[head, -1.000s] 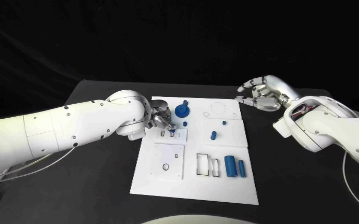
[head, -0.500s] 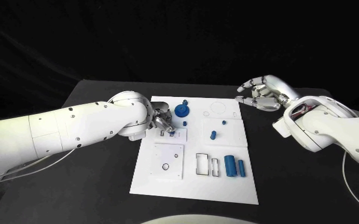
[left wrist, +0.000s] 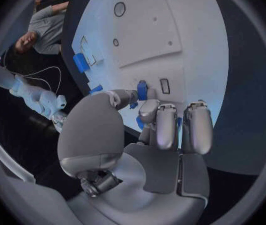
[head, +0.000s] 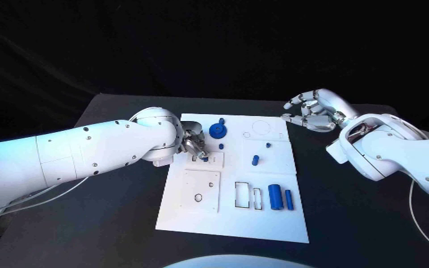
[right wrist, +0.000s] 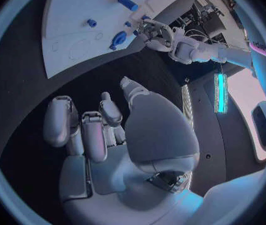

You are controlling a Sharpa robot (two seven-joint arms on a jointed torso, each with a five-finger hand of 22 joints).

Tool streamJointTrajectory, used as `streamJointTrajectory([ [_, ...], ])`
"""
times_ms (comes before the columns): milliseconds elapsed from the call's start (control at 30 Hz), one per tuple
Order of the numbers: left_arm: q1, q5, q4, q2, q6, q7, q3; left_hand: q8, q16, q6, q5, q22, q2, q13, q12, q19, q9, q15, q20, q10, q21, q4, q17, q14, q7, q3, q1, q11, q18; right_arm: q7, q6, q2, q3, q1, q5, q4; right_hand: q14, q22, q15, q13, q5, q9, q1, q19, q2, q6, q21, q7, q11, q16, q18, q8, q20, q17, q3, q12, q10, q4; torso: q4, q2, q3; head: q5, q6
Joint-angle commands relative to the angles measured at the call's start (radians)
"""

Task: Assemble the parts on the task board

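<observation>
On the matte black desk (head: 116, 218), the flat white task board (head: 224, 218) carries small blue parts, the left robot hand (head: 195, 146) pinching a small blue peg (left wrist: 142, 91) at the board's left edge, while the right robot hand (head: 311, 111) hovers loosely curled, empty, beyond its far right corner.

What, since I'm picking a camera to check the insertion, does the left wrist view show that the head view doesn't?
Left wrist view: the small blue part pinched upright at the left hand's fingertips, beside a narrow rectangular slot in the task board.
Head view: the right hand, fingers apart and holding nothing, past the board's far right corner, and the round blue part just beyond the left hand.
Shared: the left hand, the board and the blue cylinder.
</observation>
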Motion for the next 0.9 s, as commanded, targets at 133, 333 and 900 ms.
streamJointTrajectory([
  [133,0.0,-0.022,0.003,0.001,0.049,-0.004,0.0,0.006,0.003,0.037,-0.001,0.001,0.013,-0.001,0.002,0.004,0.178,-0.006,-0.001,0.009,0.005,-0.142,0.04,0.044,-0.03,0.139,-0.002,0.0,-0.019,-0.002,0.003,0.0,0.0,-0.001,-0.004,0.002,0.057,0.017,-0.006,0.001,0.005,0.001,-0.002,-0.003,0.0,-0.002,-0.005,-0.005,-0.002,-0.004,0.015,0.005,-0.001,0.067,-0.001,-0.004,-0.001,0.007,-0.0006,-0.001,-0.0001,-0.001,-0.001],
  [333,0.0,-0.023,0.004,0.001,0.056,-0.005,0.0,0.006,0.002,0.038,-0.003,0.001,0.016,0.0,0.003,0.004,0.179,-0.006,-0.001,0.01,0.005,-0.141,0.04,0.044,-0.031,0.138,-0.005,0.0,-0.019,-0.003,0.003,0.0,0.0,-0.001,-0.005,0.002,0.057,0.017,-0.006,0.001,0.005,0.001,-0.002,-0.003,0.0,-0.002,-0.005,-0.005,-0.002,-0.004,0.015,0.005,-0.001,0.067,-0.001,-0.004,-0.001,0.007,0.0005,-0.001,0.0001,-0.002,-0.003],
  [900,0.0,-0.022,0.002,0.005,0.061,-0.004,0.0,0.007,0.002,0.047,-0.016,0.007,0.05,0.005,0.007,0.008,0.191,-0.01,-0.005,0.016,0.005,-0.113,0.041,0.044,-0.038,0.097,-0.047,-0.005,-0.021,-0.002,0.004,-0.001,0.0,-0.002,-0.003,0.005,0.056,0.016,-0.007,0.0,0.008,0.002,-0.003,-0.004,0.002,-0.001,-0.007,-0.006,-0.003,-0.005,0.016,0.006,-0.001,0.065,-0.001,-0.005,-0.002,0.011,-0.0007,-0.001,0.0007,-0.001,-0.006],
])
